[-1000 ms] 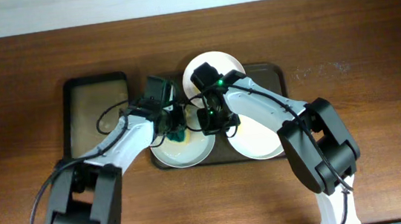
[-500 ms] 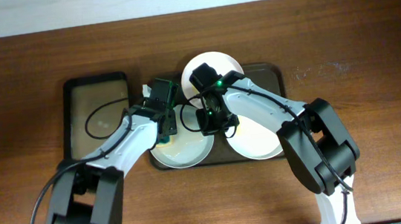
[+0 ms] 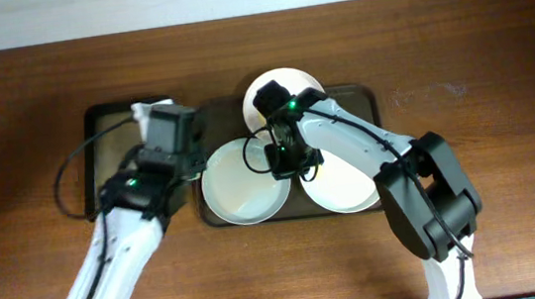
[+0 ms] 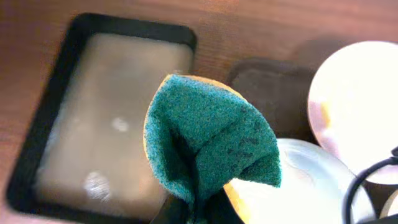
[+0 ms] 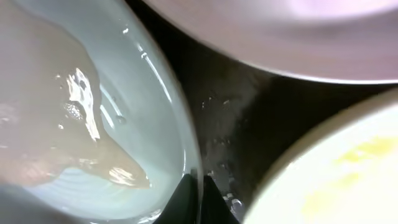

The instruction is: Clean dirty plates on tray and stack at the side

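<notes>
Right plate (image 3: 343,189) partly behind right arm (image 3: 356,138)

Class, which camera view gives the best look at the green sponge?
Left wrist view: the green sponge fills mid-frame, folded. Overhead, the left arm hides it; the right wrist view shows only plates and tray.

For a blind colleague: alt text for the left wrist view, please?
A folded green sponge, pinched in the left gripper, fills the centre; a black tray of cloudy water lies left, two white plates on a dark tray right.
</notes>
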You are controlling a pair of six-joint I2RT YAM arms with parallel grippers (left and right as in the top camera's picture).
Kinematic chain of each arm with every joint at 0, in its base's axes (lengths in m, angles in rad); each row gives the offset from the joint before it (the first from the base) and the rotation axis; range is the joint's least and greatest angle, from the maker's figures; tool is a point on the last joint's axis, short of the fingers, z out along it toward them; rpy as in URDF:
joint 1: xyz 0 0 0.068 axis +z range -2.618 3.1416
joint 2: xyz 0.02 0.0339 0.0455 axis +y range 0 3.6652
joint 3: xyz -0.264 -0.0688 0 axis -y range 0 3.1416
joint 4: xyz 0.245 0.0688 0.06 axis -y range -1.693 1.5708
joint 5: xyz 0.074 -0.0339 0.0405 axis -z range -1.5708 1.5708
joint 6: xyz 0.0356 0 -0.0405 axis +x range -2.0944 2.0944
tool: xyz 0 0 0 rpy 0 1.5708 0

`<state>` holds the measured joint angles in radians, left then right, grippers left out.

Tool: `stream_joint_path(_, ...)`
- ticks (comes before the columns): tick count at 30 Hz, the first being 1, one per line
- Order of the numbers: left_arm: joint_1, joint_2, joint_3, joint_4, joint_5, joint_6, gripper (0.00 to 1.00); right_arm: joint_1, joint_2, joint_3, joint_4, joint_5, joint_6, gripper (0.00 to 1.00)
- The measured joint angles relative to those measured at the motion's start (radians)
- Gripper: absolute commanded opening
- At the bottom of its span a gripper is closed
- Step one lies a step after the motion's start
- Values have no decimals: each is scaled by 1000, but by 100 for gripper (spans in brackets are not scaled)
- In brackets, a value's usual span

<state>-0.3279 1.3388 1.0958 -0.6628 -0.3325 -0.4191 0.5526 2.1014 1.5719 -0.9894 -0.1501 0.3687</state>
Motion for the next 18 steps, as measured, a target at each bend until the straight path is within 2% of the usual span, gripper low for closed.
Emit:
stream_joint_path(5, 88, -124, 0, -139, 3, -21, 0, 20, -87, 89, -115, 143, -38, 4)
stream_joint_path(7, 106, -143, 0, -187, 3, -24, 0, 50, -133, 158, -158, 257, -42, 4)
stream_joint_path(12, 129, -146, 0, -221, 4, -27, 0, 133, -158, 286, -208, 489, -79, 4)
stream_joint_path(18, 129, -146, 0, -242, 4, -27, 0, 220, -159, 309, -215, 782, -107, 4)
